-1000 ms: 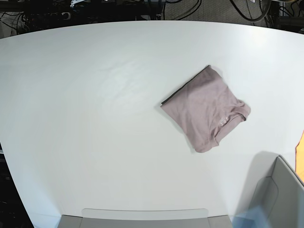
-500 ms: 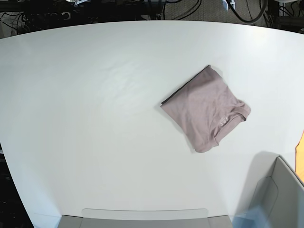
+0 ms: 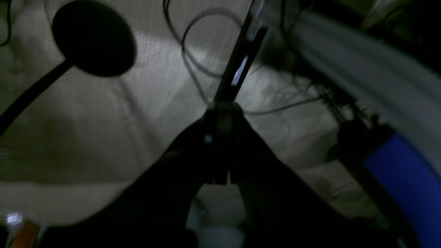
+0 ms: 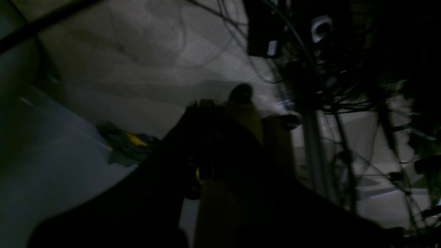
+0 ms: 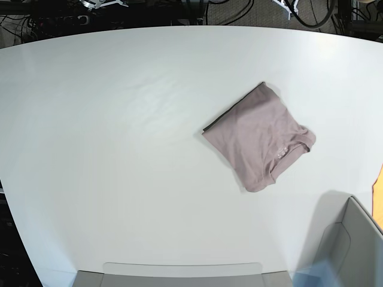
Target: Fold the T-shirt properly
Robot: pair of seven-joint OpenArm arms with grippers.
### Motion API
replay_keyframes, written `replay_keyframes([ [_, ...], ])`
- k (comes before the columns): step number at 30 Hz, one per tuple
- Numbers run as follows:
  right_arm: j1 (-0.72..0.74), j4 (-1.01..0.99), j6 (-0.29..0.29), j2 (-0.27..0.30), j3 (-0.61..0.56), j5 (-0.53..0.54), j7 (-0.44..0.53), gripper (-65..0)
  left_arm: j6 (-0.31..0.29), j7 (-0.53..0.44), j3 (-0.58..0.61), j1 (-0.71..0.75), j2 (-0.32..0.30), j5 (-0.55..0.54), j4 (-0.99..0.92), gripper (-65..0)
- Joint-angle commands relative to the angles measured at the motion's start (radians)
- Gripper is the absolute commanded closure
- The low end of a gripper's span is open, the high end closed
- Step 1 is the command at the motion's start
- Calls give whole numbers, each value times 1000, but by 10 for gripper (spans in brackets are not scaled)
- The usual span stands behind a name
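Note:
The pink-mauve T-shirt [image 5: 258, 139] lies folded into a small, tilted square on the white table [image 5: 119, 149], right of centre, with its ribbed neck at the lower right. Both arms are off the table, beyond its far edge. Only a white bit of the left arm [image 5: 287, 6] and of the right arm [image 5: 100, 3] shows in the base view. In the left wrist view my left gripper [image 3: 218, 144] is a dark shape with its fingers together, holding nothing. In the right wrist view my right gripper [image 4: 203, 137] is dark and blurred, with no gap showing. Neither wrist view shows the T-shirt.
A grey open box [image 5: 350, 239] stands at the table's front right, with an orange thing [image 5: 378, 191] at the right edge. A grey tray [image 5: 179, 275] sits at the front edge. The wrist views show floor, cables [image 3: 193, 51] and a black round stand base [image 3: 93, 38].
The white arm parts at the top edge of the base view have shifted a little and show more now. The T-shirt has not moved.

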Motion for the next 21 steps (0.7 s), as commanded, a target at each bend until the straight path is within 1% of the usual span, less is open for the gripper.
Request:
replay_keyframes([
  [1, 3, -19, 3, 6, -2, 2, 18, 0, -5, -5, 1, -2, -7, 3, -26, 0],
  [4, 31, -85, 3, -21, -2, 2, 60, 0, -5, -62, 1, -19, -26, 3, -97, 0],
  [8, 66, -178, 3, -51, -2, 2, 63, 0, -5, -169, 1, -25, -26, 3, -178, 0],
  [12, 100, -267, 3, -82, -2, 2, 64, 0, -5, -243, 1, -25, -29, 3, -229, 0],
  [17, 114, -306, 3, -105, -2, 2, 64, 0, -5, -267, 1, -25, -27, 3, -229, 0],
  [20, 115, -333, 3, -110, -1, 2, 64, 0, -5, -264, 1, -25, -27, 3, -229, 0],
  [21, 115, -344, 3, -122, -1, 2, 64, 0, -5, -267, 1, -25, -27, 3, -229, 0],
])
